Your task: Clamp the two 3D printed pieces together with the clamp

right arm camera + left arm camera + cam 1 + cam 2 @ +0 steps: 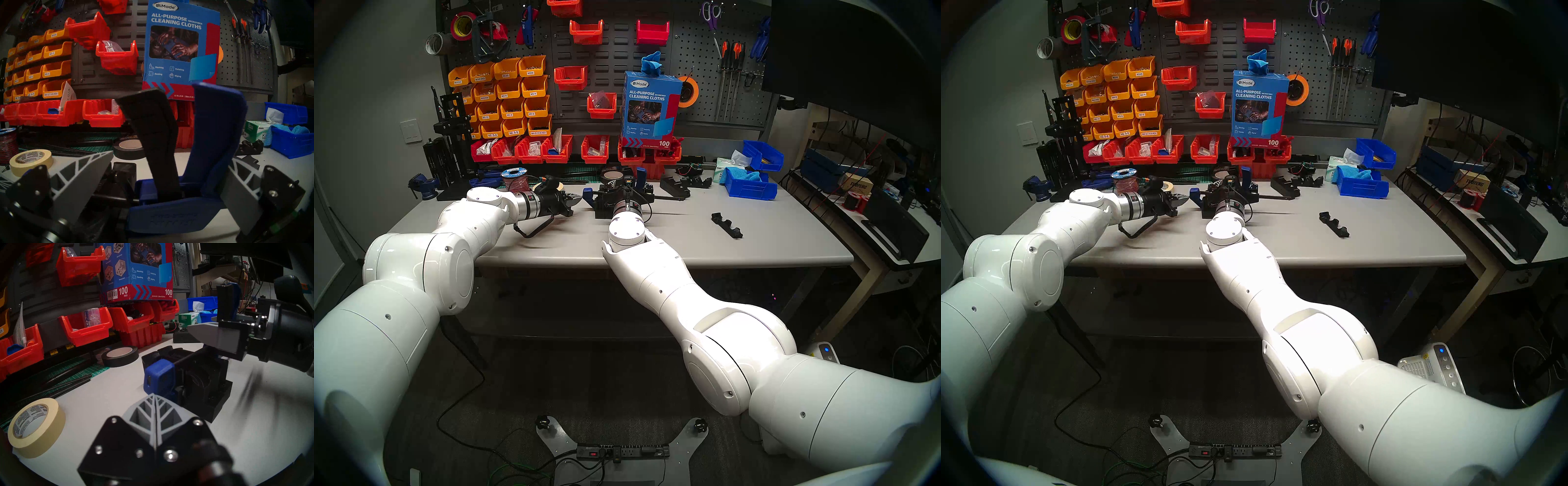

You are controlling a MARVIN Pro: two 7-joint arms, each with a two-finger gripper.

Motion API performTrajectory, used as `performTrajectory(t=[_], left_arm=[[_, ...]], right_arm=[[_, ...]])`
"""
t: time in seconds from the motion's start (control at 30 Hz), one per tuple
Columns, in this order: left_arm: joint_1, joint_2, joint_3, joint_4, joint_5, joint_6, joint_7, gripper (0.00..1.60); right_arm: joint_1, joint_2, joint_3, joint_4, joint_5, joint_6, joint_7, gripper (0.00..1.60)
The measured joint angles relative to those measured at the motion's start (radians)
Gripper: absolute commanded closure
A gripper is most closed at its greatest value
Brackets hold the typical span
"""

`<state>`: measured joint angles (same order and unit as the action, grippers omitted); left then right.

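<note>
My blue bar clamp (214, 135) stands handle-up on the grey table, its black trigger (153, 135) raised, jaw (158, 377) against two black printed pieces (203, 378).

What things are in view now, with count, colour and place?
clamp: one, blue, table centre
printed pieces: count unclear, black, at the clamp's jaws
tape: two, beige and black, behind the clamp
strip: one, black, table right
blue bins: two, back right
cloth box: one, blue, on red bins
vise: one, dark blue, far left
table: one, grey
left gripper: shut, empty, beside the clamp
right gripper: open, astride the clamp's handle
</note>
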<state>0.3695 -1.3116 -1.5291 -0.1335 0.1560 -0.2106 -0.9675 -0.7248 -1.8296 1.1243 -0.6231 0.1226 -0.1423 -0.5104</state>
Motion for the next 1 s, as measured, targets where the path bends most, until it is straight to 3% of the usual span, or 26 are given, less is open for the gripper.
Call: performTrajectory(t=[1.0], left_arm=[[0.017,-0.027,-0.002,0.015,0.003,0.009,-0.041,1.60]], right_arm=[[0.037,-0.001,-0.022,0.012,-0.007,-0.003,-0.059,0.00]])
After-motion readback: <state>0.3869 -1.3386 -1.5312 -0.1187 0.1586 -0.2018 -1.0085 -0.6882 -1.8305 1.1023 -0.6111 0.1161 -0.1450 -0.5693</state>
